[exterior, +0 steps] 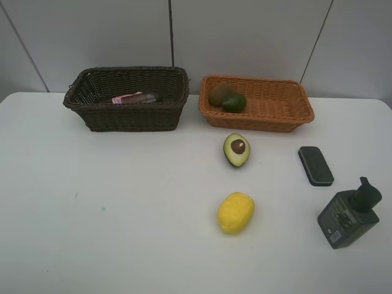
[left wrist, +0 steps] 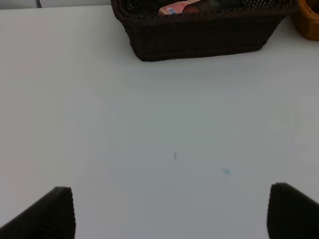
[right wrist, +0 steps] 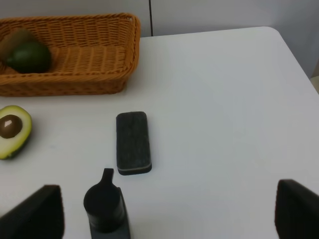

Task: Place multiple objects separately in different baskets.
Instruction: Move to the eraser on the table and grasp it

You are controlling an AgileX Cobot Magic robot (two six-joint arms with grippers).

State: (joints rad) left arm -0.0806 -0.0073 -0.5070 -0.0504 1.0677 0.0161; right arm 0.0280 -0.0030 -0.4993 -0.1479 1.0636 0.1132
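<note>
The dark brown basket (exterior: 125,117) holds the pink bottle (exterior: 125,98) and a dim grey cup (exterior: 149,96). The orange-tan basket (exterior: 260,119) holds the kiwi (exterior: 218,93) and the green round fruit (exterior: 234,102). On the table lie the halved avocado (exterior: 236,149), lemon (exterior: 236,212), black case (exterior: 315,165) and dark pump bottle (exterior: 348,211). My left gripper (left wrist: 172,214) is open and empty over bare table, short of the dark basket (left wrist: 199,37). My right gripper (right wrist: 167,214) is open and empty, short of the pump bottle (right wrist: 104,204) and the case (right wrist: 133,142). Neither arm shows in the exterior view.
The white table (exterior: 92,202) ends at a grey panelled wall behind the baskets. In the right wrist view the table's rounded far corner (right wrist: 279,35) is visible, along with the avocado (right wrist: 12,130) and the orange-tan basket (right wrist: 89,55).
</note>
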